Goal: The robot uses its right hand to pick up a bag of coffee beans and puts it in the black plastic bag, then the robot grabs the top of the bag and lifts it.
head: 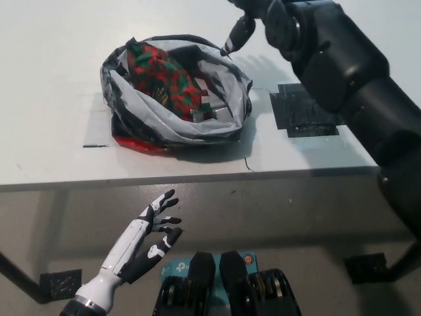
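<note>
A: How far is the task going, as you judge it?

B: The bag of coffee beans [164, 78], red and green, is already lying inside the black plastic bag [174, 128], which is sitting open on the white table [52, 99]. So the first part is looking done to me. The lifting is not yet done: the bag's rim is resting slack on the table.

A: And the hands?

B: The right hand [253, 20] is hanging above the far rim of the bag, near it, holding nothing as far as I am seeing. The picture's top edge is cutting most of it off, so I cannot tell how its fingers are standing. The left hand [158, 227] is resting low before the table, empty, with fingers apart.

A: Anything else unclear?

B: Something red is showing under the bag's near edge; I cannot say what it is.
</note>
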{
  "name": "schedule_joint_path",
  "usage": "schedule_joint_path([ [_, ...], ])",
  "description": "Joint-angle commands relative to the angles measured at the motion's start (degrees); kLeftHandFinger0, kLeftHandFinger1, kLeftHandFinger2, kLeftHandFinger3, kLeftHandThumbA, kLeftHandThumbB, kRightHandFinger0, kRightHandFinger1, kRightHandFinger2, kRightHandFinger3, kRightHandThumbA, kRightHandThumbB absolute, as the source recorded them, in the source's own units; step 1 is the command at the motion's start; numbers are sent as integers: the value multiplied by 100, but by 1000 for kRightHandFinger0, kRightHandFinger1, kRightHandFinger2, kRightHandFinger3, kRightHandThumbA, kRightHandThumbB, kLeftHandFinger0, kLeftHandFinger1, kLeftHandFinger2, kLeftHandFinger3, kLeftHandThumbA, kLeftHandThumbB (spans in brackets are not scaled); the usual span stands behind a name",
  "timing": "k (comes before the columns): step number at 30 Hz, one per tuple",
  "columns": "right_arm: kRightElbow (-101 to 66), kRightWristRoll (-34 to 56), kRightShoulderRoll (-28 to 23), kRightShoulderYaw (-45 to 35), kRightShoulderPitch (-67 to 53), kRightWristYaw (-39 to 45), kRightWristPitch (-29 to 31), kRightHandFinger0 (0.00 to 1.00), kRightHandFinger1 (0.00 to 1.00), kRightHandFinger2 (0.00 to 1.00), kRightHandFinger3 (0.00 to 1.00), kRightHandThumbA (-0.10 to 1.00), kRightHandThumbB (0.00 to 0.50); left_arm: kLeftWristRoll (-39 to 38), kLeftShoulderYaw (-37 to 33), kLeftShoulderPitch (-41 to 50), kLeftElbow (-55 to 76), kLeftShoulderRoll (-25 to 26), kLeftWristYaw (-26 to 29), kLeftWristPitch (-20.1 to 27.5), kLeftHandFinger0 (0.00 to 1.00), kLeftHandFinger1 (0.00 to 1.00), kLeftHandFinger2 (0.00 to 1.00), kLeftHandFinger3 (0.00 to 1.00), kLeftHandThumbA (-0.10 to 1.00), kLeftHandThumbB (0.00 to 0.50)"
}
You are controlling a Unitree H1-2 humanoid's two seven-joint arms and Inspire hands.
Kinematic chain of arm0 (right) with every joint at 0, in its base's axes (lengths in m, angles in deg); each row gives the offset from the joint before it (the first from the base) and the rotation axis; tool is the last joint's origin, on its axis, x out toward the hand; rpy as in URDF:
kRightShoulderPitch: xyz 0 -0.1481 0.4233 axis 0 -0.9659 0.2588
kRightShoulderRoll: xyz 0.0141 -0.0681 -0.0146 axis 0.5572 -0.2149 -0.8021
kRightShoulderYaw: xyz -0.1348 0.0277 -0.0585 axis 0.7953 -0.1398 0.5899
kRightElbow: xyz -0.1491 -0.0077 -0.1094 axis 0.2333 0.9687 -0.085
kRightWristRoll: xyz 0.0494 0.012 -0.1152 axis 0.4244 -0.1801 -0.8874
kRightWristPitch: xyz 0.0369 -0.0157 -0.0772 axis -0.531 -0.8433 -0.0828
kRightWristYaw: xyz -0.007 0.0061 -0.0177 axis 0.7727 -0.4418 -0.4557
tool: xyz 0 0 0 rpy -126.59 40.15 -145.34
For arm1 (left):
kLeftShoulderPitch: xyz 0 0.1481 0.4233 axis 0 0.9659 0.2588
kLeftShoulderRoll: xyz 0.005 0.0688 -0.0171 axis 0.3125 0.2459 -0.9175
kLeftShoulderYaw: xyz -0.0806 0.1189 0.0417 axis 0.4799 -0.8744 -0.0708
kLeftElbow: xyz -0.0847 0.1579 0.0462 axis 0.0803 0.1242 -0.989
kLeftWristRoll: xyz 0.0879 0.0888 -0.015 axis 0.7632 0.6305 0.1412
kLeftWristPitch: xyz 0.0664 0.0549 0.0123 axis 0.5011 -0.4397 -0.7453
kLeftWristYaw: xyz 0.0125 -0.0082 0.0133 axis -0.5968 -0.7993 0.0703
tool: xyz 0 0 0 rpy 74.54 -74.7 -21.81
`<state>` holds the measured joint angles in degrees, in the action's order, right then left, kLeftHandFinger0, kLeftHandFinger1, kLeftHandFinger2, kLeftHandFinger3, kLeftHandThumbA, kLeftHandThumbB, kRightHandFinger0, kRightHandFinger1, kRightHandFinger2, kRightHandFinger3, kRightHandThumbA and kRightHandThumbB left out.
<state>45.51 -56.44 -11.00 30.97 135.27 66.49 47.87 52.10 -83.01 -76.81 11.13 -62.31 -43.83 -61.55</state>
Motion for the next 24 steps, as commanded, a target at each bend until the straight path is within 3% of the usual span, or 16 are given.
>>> schedule_joint_path([
  [1,-411,54,-132,-157,4,211,-331,1000,1000,1000,1000,1000,488,62,-2,-37,144,40,-11,107,691,754,924,1000,853,167],
  [8,-563,144,-19,-259,-175,461,-632,1000,1000,1000,1000,1000,482,38,2,-73,158,34,-30,81,693,751,917,1000,841,157],
  [24,-288,399,231,-593,-345,273,-698,1000,1000,1000,1000,1000,454,53,-4,-93,111,59,-57,145,681,724,871,1000,877,166],
])
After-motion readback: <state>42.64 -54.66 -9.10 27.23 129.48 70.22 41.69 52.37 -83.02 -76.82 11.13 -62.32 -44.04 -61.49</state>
